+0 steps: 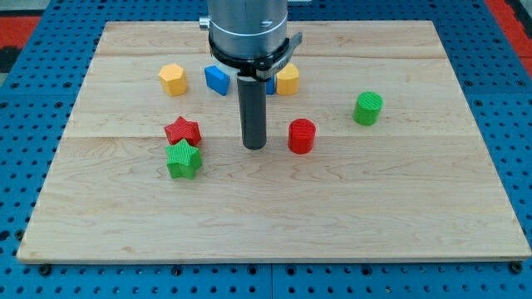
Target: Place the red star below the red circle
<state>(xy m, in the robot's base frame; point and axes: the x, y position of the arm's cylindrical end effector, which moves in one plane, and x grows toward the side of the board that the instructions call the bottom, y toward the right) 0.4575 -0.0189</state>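
Note:
The red star (182, 131) lies at the view's left of centre, touching the green star (183, 159) just below it. The red circle (301, 135) stands right of centre. My tip (254, 146) rests on the board between them, close to the red circle's left side and well to the right of the red star, touching neither.
A yellow hexagon block (172, 80) and a blue block (216, 79) lie at the upper left. A yellow block (288, 80) and a partly hidden blue block (270, 84) sit behind the rod. A green circle (367, 108) stands at the right. The wooden board (332, 224) ends in a blue pegboard surround.

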